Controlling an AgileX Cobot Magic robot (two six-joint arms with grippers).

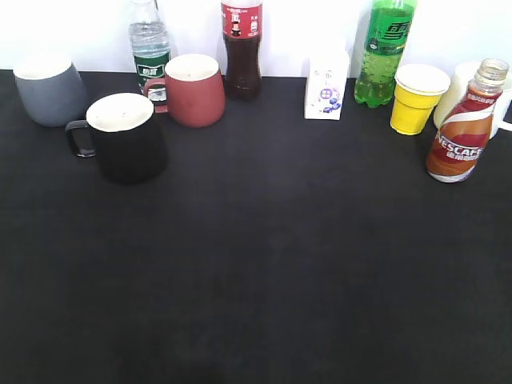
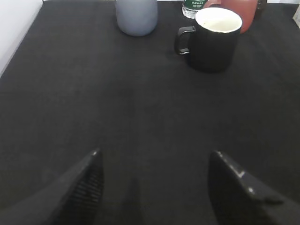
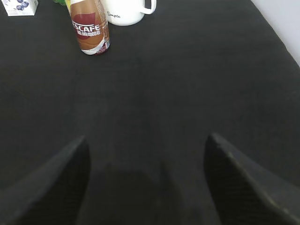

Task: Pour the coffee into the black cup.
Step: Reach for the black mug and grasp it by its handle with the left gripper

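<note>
Neither claw appears in the exterior view. On the black desk [image 1: 264, 264] the black cup [image 1: 124, 136] stands upright at the left, white inside, its loop handle pointing left. Behind it to the left is a grey mug [image 1: 50, 90], and just behind to the right a dark red mug [image 1: 194, 90]; a clear water bottle [image 1: 150, 44] and a dark-drink bottle [image 1: 242, 50] stand along the back wall. Further right come a small white carton [image 1: 326, 88], a green bottle [image 1: 386, 52] and a yellow cup [image 1: 417, 98]. The coffee [image 1: 464, 124] stands upright at the far right, well apart from the black cup, with a white mug [image 1: 464, 88] just behind it.

From the left wrist view, the left claw [image 2: 157, 187] hangs over bare desk with its two dark fingers [image 2: 79, 192] spread wide, holding nothing. The black cup [image 2: 213, 40] sits ahead and to the right, handle to the left, with the grey mug [image 2: 137, 16] further back on the left.

From the right wrist view, the right claw [image 3: 147, 187] is likewise spread wide and empty above the desk. The coffee [image 3: 90, 29] stands upright ahead to the left, the white mug [image 3: 125, 11] just beside it at the back, and the carton's corner [image 3: 18, 7] shows at the top left edge.
</note>
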